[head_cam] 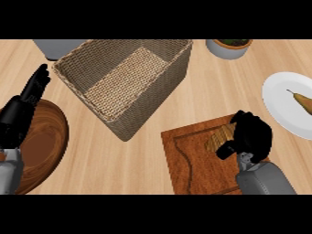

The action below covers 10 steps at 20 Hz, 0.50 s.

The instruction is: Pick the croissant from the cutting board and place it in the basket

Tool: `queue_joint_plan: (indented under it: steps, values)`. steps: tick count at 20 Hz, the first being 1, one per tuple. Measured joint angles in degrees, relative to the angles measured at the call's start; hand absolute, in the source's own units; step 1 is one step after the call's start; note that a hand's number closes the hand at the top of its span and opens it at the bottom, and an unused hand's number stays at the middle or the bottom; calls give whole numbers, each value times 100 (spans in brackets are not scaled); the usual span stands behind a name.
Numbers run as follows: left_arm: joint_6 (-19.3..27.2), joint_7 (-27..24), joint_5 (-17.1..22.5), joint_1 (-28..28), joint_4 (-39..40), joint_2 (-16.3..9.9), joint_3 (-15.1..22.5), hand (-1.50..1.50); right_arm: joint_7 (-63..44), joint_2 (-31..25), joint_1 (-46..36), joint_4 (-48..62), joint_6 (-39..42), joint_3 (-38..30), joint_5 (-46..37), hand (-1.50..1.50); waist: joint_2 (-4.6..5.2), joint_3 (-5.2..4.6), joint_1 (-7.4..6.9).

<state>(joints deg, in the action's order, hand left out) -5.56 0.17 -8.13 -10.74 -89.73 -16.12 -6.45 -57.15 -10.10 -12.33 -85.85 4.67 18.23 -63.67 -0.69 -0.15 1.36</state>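
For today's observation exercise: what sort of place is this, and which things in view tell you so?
Probably a kitchen counter: a wooden cutting board with a croissant on it, a pear on a white plate, and a woven basket.

Bare counter (pixel 151 155) runs between the cutting board (pixel 192 164) and the basket (pixel 128 82), which lies at 11 o'clock from the board; its near wall rises across that path. At 2 o'clock from the board, a plate (pixel 293 114) carrying a pear (pixel 309 104) bounds the right side. A pot (pixel 229 48) stands at 12 o'clock. A wooden plate (pixel 47 146) occupies 9 o'clock.
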Motion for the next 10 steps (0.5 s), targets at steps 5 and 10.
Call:
queue_joint_plan:
  steps: [5,10]
  values:
    - [-6,17,-1,31,-29,15,9,0,-83,93,-342,-1112,-709,-168,-492,150,0,10,-11]
    - [-33,-31,-38,103,-105,66,103,0,-120,450,-1144,-1983,-909,-239,-647,150,19,10,-105]
